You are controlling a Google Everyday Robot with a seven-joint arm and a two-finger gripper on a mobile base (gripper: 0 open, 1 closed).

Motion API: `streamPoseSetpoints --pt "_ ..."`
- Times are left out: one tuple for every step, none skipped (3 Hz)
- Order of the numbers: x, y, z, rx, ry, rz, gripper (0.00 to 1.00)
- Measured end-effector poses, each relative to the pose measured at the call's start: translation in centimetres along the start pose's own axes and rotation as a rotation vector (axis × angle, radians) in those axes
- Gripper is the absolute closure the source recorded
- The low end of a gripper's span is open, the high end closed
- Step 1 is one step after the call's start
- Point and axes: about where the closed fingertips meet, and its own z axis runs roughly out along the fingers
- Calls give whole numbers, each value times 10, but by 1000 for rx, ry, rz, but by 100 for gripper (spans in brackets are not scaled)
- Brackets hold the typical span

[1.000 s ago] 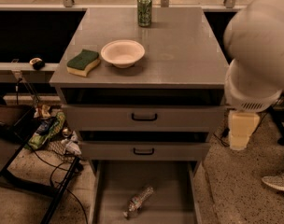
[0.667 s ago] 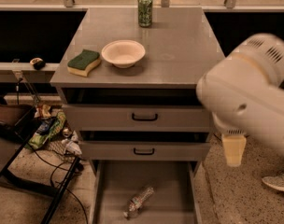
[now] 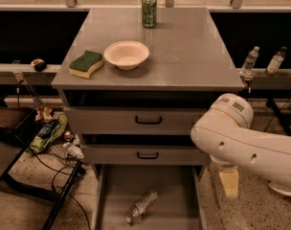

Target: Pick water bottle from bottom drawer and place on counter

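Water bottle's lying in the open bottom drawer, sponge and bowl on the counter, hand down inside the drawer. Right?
No. The camera view shows the hand outside the bottom drawer, beyond its right wall. The water bottle, sponge, bowl and counter are as you said.

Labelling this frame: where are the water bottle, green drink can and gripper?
water bottle (image 3: pixel 142 207): camera view, crinkled body, on bottom drawer (image 3: pixel 169 185) floor.
green drink can (image 3: pixel 149 11): camera view, its side.
gripper (image 3: pixel 229 183): camera view, pale end, right of drawer.
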Motion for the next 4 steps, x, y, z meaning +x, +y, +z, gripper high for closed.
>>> streamPoseSetpoints --pt "-1 1 3 -5 -2 -2 0" --pt "-24 2 17 -9 45 -67 0" --pt "-68 9 71 -14 69 -163 0" --pt "-114 21 134 -3 63 -267 0"
